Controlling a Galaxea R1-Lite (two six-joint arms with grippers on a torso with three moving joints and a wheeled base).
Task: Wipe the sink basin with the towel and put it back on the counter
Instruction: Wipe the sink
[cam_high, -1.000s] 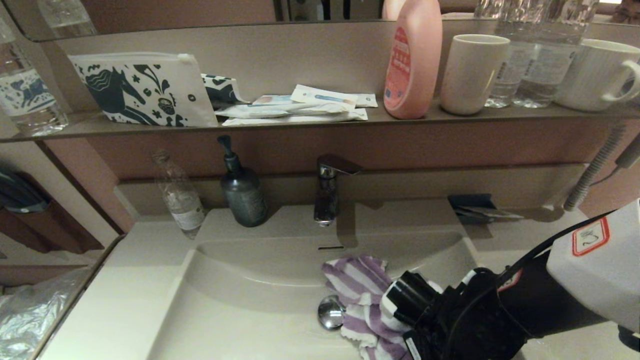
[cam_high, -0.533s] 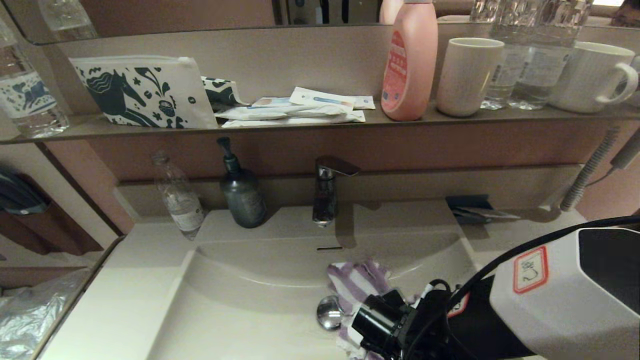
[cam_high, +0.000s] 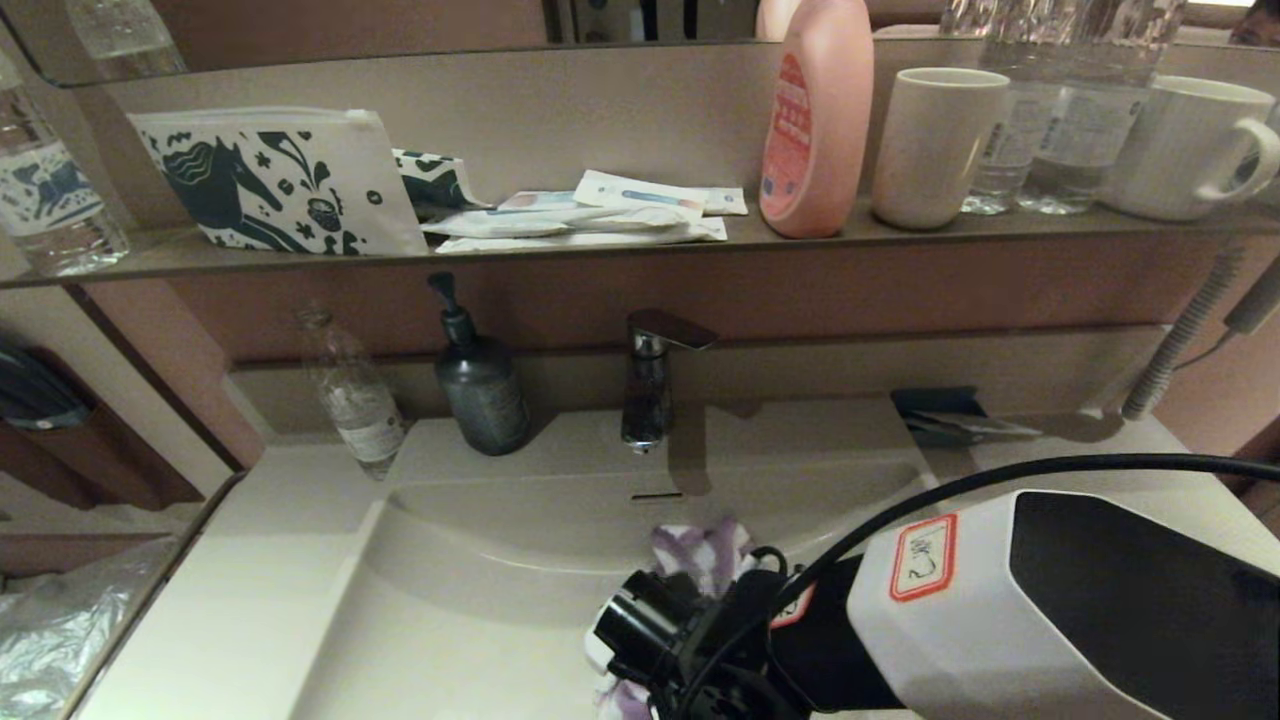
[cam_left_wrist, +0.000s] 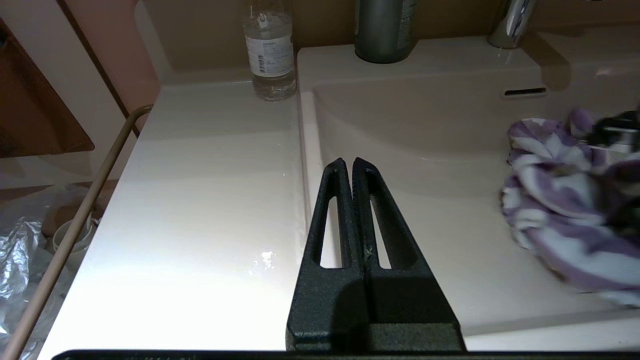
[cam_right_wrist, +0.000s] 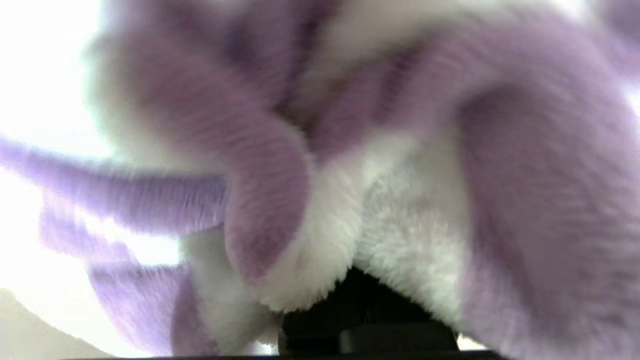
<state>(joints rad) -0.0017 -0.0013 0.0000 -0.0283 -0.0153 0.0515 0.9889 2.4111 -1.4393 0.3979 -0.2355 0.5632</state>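
Where towel (cam_high: 700, 552) bunches, drain unseen

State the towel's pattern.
Broad purple and white stripes on the towel, clearest in the left wrist view.

We're standing in a bathroom, at a vanity: an off-white sink basin (cam_high: 480, 560) moulded into the counter (cam_high: 250, 600), a chrome faucet (cam_high: 650, 385) behind it and a dark soap pump bottle (cam_high: 480, 385) alongside. Above runs a narrow shelf (cam_high: 600, 250) under a mirror (cam_high: 350, 25), carrying a horse-print toiletry pouch (cam_high: 275, 185), sachets (cam_high: 590, 215), a pink lotion bottle (cam_high: 815, 120), cups (cam_high: 935, 145) and water bottles (cam_high: 1060, 110).
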